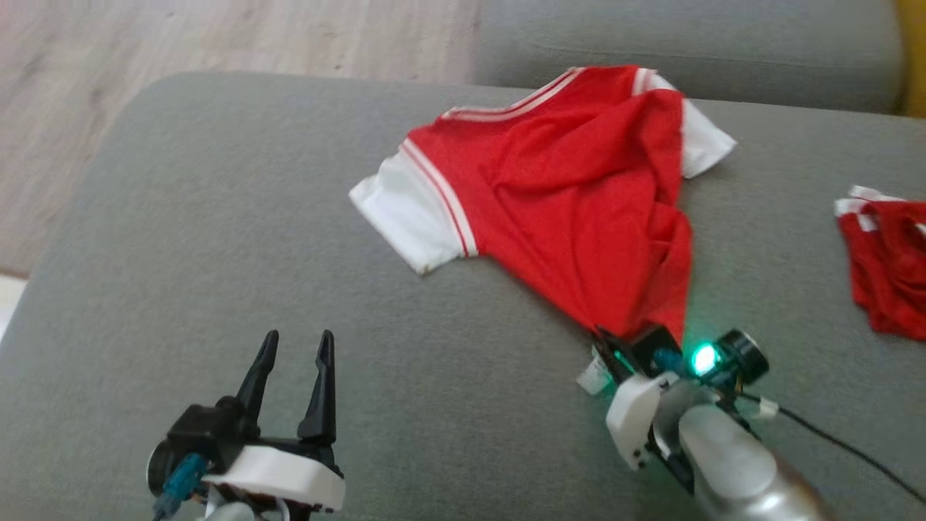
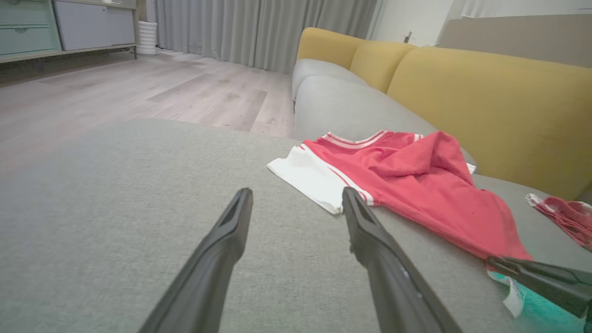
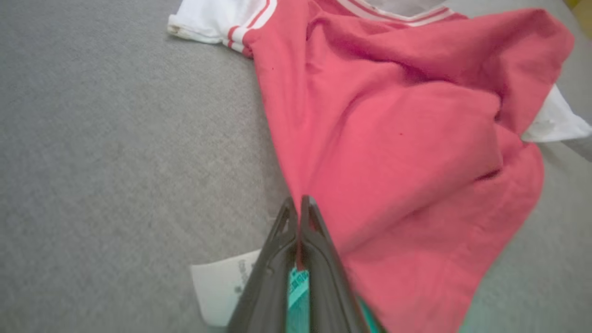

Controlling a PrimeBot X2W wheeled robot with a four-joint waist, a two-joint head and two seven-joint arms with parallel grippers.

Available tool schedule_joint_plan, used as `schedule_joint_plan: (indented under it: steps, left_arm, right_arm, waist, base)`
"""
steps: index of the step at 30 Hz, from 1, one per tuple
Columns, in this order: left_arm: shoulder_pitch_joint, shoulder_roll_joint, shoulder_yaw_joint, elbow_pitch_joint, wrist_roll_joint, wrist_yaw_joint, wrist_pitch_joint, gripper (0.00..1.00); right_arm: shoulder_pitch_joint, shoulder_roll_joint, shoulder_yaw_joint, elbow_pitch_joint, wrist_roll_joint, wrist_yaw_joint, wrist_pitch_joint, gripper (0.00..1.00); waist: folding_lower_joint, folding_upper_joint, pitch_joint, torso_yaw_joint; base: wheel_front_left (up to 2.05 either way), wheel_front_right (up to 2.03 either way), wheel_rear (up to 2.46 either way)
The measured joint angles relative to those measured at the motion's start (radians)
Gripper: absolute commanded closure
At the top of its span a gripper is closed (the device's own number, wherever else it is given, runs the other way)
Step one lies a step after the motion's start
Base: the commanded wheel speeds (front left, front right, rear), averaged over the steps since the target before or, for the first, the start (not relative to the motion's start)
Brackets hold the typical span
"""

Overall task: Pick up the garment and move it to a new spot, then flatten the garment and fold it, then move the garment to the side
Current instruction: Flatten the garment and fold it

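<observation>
A red T-shirt [image 1: 579, 195] with white sleeves and white-striped collar lies crumpled on the grey sofa seat [image 1: 217, 217]. My right gripper [image 1: 615, 347] is shut on the shirt's lower hem, the red cloth [image 3: 393, 175] pinched between the fingers with a white care label [image 3: 222, 282] hanging beside them. My left gripper [image 1: 296, 354] stands open at the lower left, nothing between its fingers [image 2: 231, 231], a short way from the shirt's white sleeve [image 2: 310, 178]. The right gripper's fingers [image 2: 541, 277] show at the shirt's hem [image 2: 504, 249] in the left wrist view.
A second red-and-white garment [image 1: 886, 260] lies bunched at the seat's right edge. Yellow back cushions [image 2: 485, 101] rise behind the seat. Wooden floor [image 1: 145, 43] lies beyond the seat's far left edge. A black cable [image 1: 846, 449] trails from the right wrist.
</observation>
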Motion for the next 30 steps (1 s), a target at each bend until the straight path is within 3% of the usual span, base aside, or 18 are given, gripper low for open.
schedule_joint_plan:
  steps: [10, 19, 24, 25, 26, 27, 30]
  left_arm:
    - [0.016, 0.023, -0.004, -0.054, 0.010, 0.031, 0.011, 0.00]
    - [0.038, 0.026, -0.013, -0.078, 0.012, 0.043, 0.020, 0.00]
    - [0.058, 0.030, -0.023, -0.079, 0.012, 0.044, 0.020, 0.00]
    - [0.058, 0.030, -0.024, -0.081, 0.012, 0.044, 0.020, 0.00]
    - [0.058, 0.030, -0.026, -0.083, 0.012, 0.044, 0.021, 0.00]
    - [0.058, 0.030, -0.028, -0.083, 0.012, 0.044, 0.024, 0.00]
    - [0.058, 0.030, -0.031, -0.083, 0.012, 0.044, 0.027, 0.00]
  right_arm:
    - [0.147, -0.055, -0.116, -0.181, -0.044, 0.000, -0.002, 1.00]
    - [0.284, -0.109, -0.214, -0.370, -0.061, 0.000, 0.073, 1.00]
    - [0.337, -0.092, -0.189, -0.468, -0.035, 0.000, 0.084, 1.00]
    - [0.343, -0.080, -0.179, -0.482, -0.023, 0.000, 0.084, 0.71]
    - [0.349, -0.070, -0.168, -0.494, -0.012, 0.000, 0.084, 0.08]
    - [0.353, -0.063, -0.159, -0.504, -0.002, 0.000, 0.084, 0.00]
    - [0.369, -0.050, -0.161, -0.540, 0.028, 0.000, 0.084, 0.00]
  waist:
    - [0.0000, 0.0000, -0.014, -0.092]
    - [0.0000, 0.0000, -0.026, -0.104]
    - [-0.0001, 0.0000, -0.035, -0.108]
    - [0.0000, 0.0000, -0.037, -0.108]
    - [0.0000, 0.0000, -0.039, -0.108]
    - [0.0000, 0.0000, -0.040, -0.106]
    - [0.0000, 0.0000, -0.044, -0.101]
  base:
    - [0.00, 0.00, 0.00]
    - [0.00, 0.00, 0.00]
    - [0.00, 0.00, 0.00]
    - [0.00, 0.00, 0.00]
    - [0.00, 0.00, 0.00]
    - [0.00, 0.00, 0.00]
    - [0.00, 0.00, 0.00]
